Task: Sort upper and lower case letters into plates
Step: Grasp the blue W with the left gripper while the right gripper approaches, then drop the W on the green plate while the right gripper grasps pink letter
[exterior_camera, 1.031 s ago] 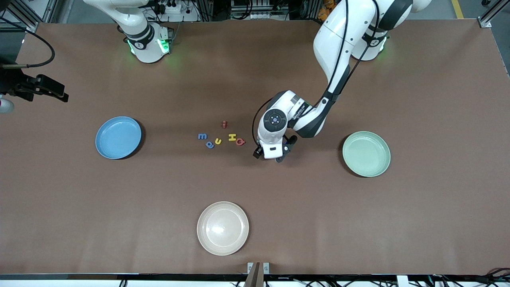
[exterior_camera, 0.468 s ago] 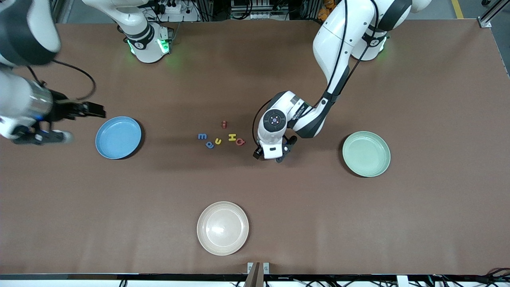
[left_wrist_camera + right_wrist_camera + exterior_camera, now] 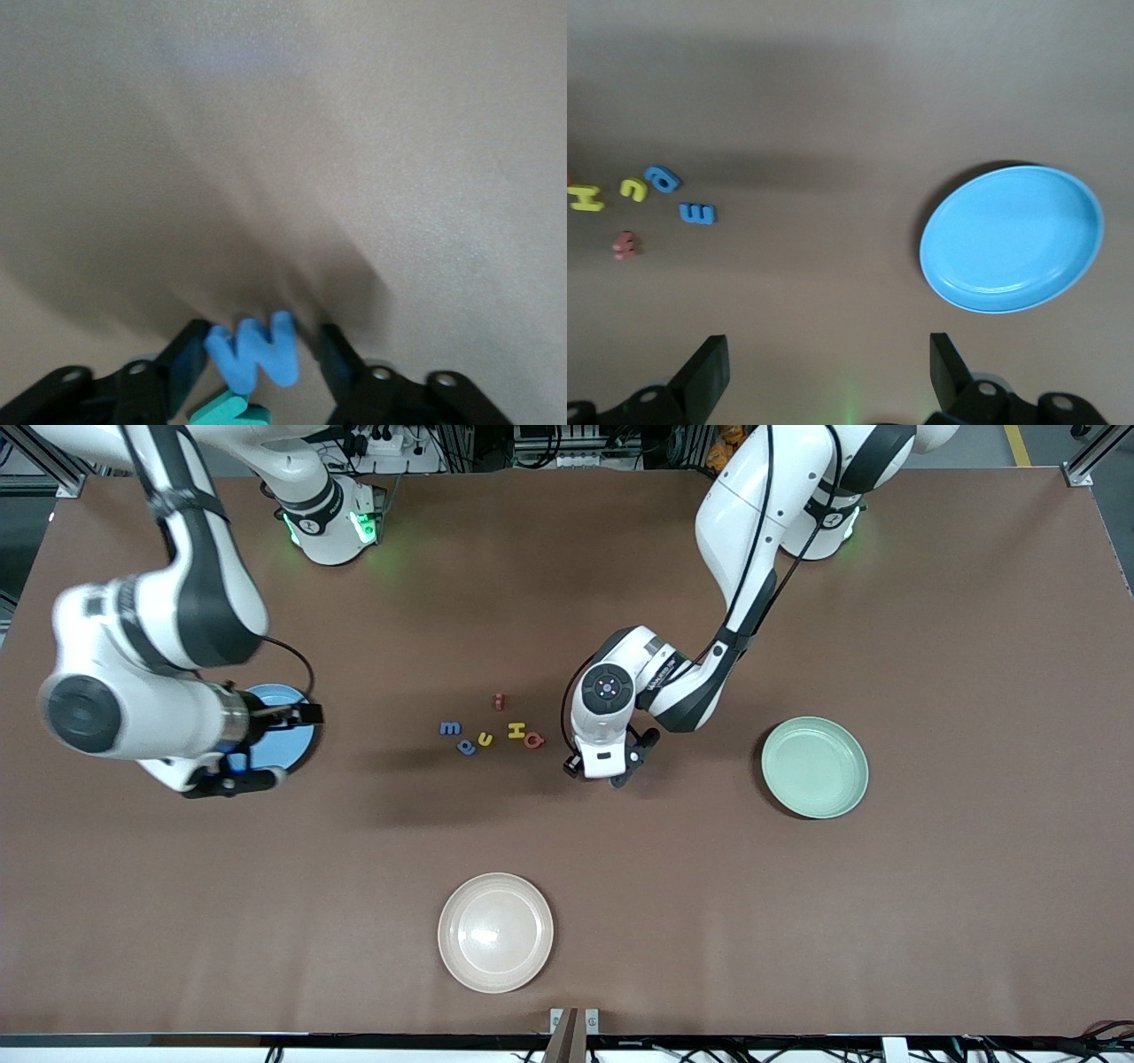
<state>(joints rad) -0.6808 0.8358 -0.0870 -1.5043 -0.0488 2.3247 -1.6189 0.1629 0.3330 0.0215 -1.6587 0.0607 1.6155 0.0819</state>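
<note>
My left gripper [image 3: 604, 774] is down at the table beside the letter cluster, toward the left arm's end. Its jaws [image 3: 261, 347] stand open around a blue W [image 3: 254, 348]; one finger touches it and a gap shows at the other. A teal letter [image 3: 226, 410] lies against the W. On the table lie a blue m [image 3: 451, 728], a blue a [image 3: 466, 747], a yellow u [image 3: 485, 739], a yellow H [image 3: 516, 731], a red Q [image 3: 533, 740] and a small red letter [image 3: 499, 701]. My right gripper [image 3: 270, 748] hangs wide open and empty over the light blue plate [image 3: 292, 746]. The mint green plate [image 3: 815, 767] is empty.
A cream-beige plate [image 3: 495, 932] sits near the front edge of the table. The right wrist view shows the light blue plate [image 3: 1010, 239] empty, with the blue m [image 3: 697, 213] and the yellow H [image 3: 585, 198] some way off from it.
The right arm has swung in from the table's end and now hangs over the light blue plate. The left arm has stayed in place beside the letters.
</note>
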